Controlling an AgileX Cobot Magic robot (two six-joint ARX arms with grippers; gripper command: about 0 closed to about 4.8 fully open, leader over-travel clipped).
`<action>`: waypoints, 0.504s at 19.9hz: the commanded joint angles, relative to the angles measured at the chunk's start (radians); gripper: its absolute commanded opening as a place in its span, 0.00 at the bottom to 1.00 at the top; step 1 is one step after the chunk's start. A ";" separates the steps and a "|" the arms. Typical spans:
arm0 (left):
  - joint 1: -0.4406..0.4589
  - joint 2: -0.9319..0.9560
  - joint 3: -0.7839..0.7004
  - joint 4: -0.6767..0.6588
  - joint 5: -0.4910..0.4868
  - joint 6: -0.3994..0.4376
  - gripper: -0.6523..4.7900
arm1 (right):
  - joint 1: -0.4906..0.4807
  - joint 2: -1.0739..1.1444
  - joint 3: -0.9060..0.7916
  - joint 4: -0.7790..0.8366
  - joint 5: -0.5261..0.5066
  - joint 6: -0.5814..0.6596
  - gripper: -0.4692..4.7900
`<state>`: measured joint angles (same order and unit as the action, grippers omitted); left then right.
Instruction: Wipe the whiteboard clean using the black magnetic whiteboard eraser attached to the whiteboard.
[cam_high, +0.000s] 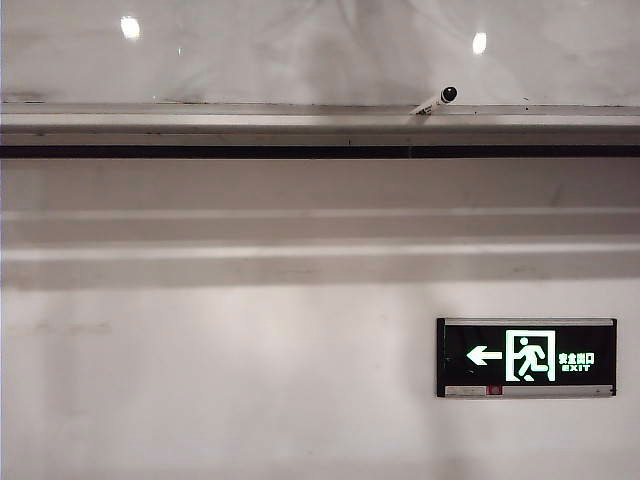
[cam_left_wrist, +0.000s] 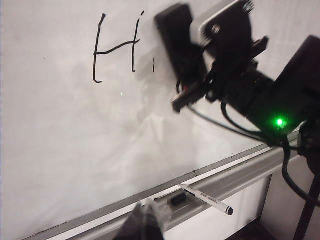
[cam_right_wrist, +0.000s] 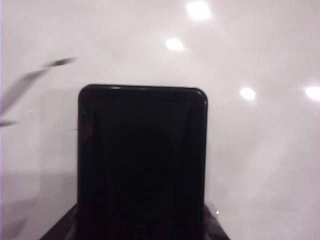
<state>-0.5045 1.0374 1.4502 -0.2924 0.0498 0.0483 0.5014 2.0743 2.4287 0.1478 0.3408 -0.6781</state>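
Note:
The glossy whiteboard (cam_left_wrist: 60, 145) carries black "Hi" handwriting (cam_left_wrist: 117, 47). My right gripper (cam_left_wrist: 200, 57) is shut on the black magnetic whiteboard eraser (cam_left_wrist: 174, 37), which it holds at the board just beside the writing. The right wrist view is filled by the eraser (cam_right_wrist: 142, 150), a black block gripped between the jaws of the right gripper (cam_right_wrist: 140, 225), with the whiteboard (cam_right_wrist: 260, 150) behind. My left gripper (cam_left_wrist: 145, 224) is shut with nothing in it, low near the silver ledge (cam_left_wrist: 235, 175). The exterior view shows only the whiteboard's lower strip (cam_high: 300, 50), with neither gripper in it.
A white marker with a black cap (cam_left_wrist: 207, 199) lies on the ledge beside a small black cap (cam_left_wrist: 177, 199); the marker (cam_high: 437, 100) also shows from outside. Below the ledge (cam_high: 300, 125) is a matte wall with a green-lit exit sign (cam_high: 526, 357). The right arm's cables (cam_left_wrist: 240, 127) hang near the board.

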 joint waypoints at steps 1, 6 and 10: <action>0.001 -0.004 0.006 0.010 0.003 -0.004 0.11 | -0.028 -0.010 0.008 0.127 0.067 -0.002 0.21; 0.001 -0.004 0.006 0.010 0.003 -0.004 0.11 | -0.029 -0.010 0.008 0.092 -0.172 0.047 0.21; 0.001 -0.004 0.006 0.010 0.003 -0.004 0.11 | -0.015 0.004 0.007 -0.032 -0.285 0.110 0.21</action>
<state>-0.5045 1.0370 1.4502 -0.2920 0.0498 0.0483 0.4763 2.0750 2.4329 0.1535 0.1249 -0.5938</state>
